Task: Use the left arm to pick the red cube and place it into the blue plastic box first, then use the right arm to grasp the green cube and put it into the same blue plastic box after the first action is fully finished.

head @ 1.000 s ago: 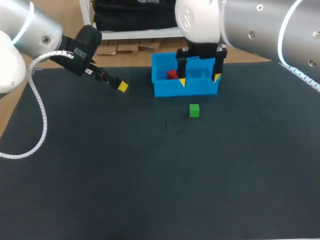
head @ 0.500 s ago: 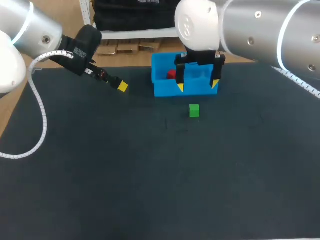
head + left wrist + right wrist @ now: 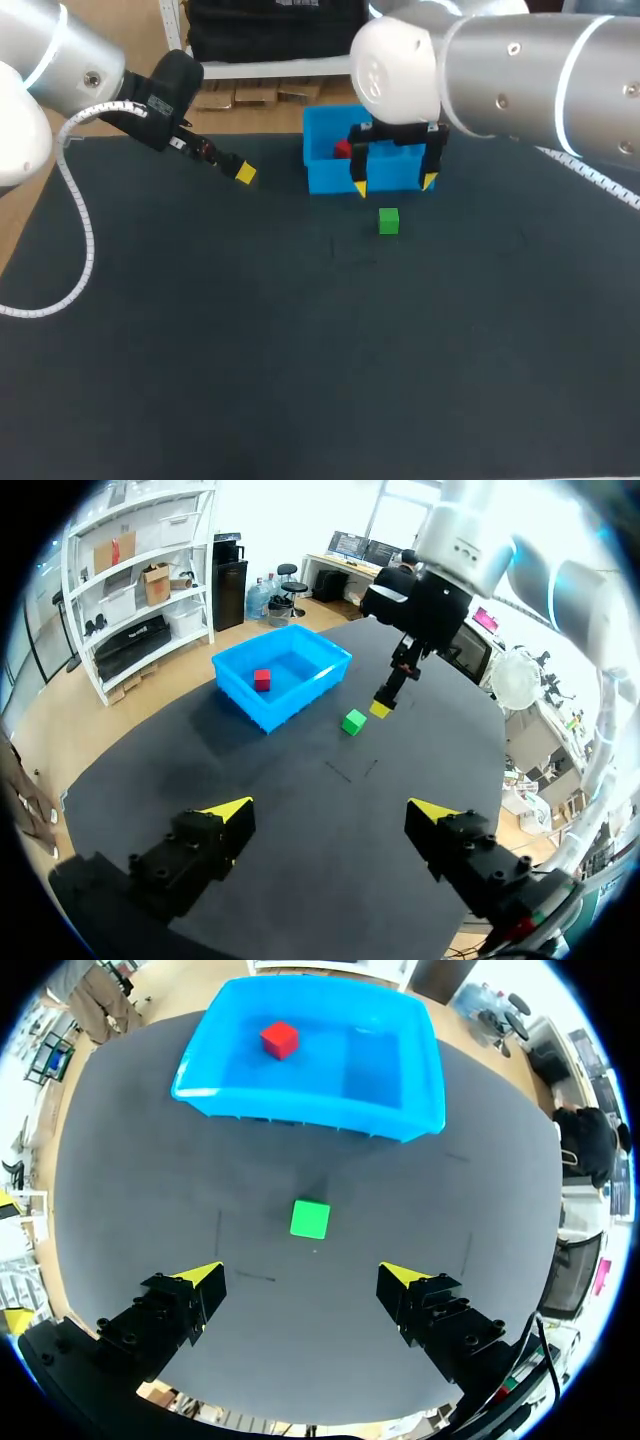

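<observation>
The red cube [image 3: 343, 149] lies inside the blue plastic box [image 3: 326, 178] at the back of the table. The green cube [image 3: 389, 221] sits on the dark mat just in front of the box. My right gripper [image 3: 395, 185] hangs open over the box's front wall, slightly behind the green cube. In the right wrist view the green cube [image 3: 310, 1218] lies just ahead of the open gripper [image 3: 302, 1275], with the box [image 3: 300, 1110] and red cube [image 3: 279, 1038] beyond. My left gripper [image 3: 240, 172] is open and empty, left of the box. Its own view shows it [image 3: 330, 810] well back from the box [image 3: 300, 692].
The dark mat [image 3: 300, 340] covers the table, and its back edge runs just behind the box. In the left wrist view my right arm's yellow fingertip [image 3: 381, 709] hangs beside the green cube [image 3: 353, 722].
My right gripper has moved almost straight down, still over the blue box's front wall. The left arm and both cubes have not moved.
</observation>
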Motion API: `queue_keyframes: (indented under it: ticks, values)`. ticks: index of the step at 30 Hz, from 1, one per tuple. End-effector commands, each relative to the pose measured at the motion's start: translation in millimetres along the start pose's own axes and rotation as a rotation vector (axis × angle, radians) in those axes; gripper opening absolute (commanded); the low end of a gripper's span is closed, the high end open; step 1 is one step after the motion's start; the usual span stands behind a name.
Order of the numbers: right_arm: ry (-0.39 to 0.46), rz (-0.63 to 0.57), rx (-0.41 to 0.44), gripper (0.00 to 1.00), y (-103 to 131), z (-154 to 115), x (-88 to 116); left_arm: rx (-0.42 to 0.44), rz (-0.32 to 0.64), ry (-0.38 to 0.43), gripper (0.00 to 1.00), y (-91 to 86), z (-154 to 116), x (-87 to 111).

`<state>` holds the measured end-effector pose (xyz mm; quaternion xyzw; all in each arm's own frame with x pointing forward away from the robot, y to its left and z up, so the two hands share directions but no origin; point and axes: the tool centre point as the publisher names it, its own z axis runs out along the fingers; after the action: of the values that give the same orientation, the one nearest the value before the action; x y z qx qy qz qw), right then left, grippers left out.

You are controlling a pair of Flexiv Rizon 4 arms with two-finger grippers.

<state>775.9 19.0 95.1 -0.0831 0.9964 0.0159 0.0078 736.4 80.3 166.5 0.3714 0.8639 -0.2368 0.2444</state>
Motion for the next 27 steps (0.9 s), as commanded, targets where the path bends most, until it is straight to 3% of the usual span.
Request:
queue_keyframes:
  ticks: [1,27]
  values:
    - [-0.004,0.006,0.007,1.00,1.7,4.2,0.8,0.003,0.003,-0.004,1.00,0.7,-0.1,1.1]
    - [0.010,0.037,0.009,1.00,6.5,36.8,-13.7,0.003,0.003,-0.004,1.00,0.7,-0.1,1.1]
